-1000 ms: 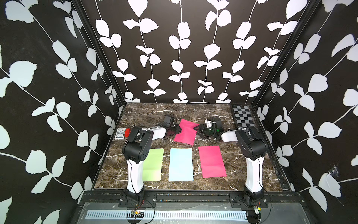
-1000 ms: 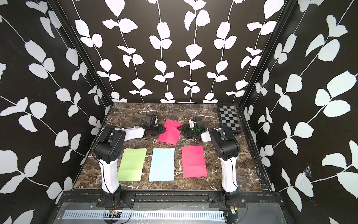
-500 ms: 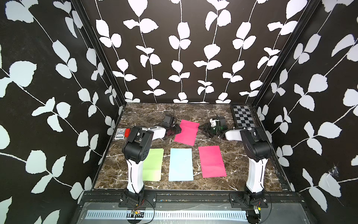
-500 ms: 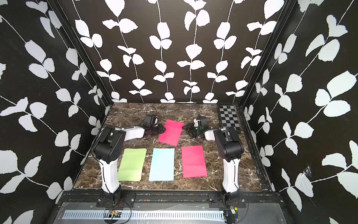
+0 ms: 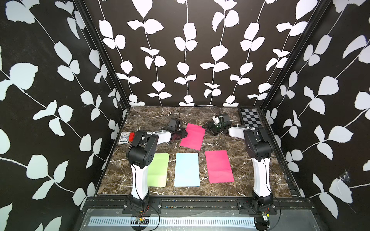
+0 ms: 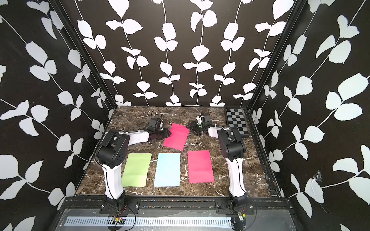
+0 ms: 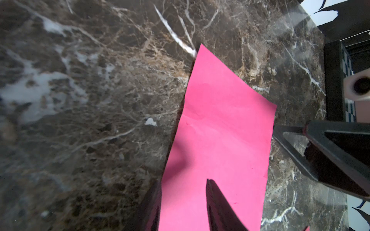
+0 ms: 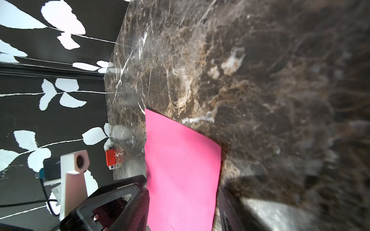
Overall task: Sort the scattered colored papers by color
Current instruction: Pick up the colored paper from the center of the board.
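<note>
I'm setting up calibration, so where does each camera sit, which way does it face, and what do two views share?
Both top views: high over the front edge, looking down and back across the table; the left arm and right arm show.
Left wrist: on the left arm, looking along the left tool at the loose pink paper; its fingertips show.
Right wrist: on the right arm, looking past the right tool over that paper; its fingers show.
Shared: both wrist views hold that paper and part of the other arm.
</note>
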`<action>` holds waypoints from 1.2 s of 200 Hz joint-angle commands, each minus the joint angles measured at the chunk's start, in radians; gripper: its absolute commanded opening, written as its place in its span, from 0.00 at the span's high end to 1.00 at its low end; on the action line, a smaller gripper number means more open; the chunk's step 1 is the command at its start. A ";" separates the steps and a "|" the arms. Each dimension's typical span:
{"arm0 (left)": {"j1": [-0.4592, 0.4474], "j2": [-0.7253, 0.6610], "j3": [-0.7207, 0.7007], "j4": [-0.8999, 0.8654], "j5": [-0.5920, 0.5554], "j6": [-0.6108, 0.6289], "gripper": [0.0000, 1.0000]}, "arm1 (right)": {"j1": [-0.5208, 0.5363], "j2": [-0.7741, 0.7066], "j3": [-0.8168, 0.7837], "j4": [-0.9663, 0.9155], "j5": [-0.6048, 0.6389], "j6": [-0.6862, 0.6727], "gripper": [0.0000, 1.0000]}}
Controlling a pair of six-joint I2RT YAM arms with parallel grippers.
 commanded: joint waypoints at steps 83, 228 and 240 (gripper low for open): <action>0.007 0.036 0.001 -0.057 0.014 -0.003 0.60 | -0.016 0.115 0.049 -0.065 0.046 -0.022 0.44; 0.007 0.053 0.018 -0.068 0.019 -0.007 0.60 | -0.014 0.088 -0.104 0.170 -0.102 0.123 0.46; 0.008 0.056 0.020 -0.068 0.020 -0.009 0.60 | -0.013 0.082 -0.108 0.181 -0.116 0.129 0.47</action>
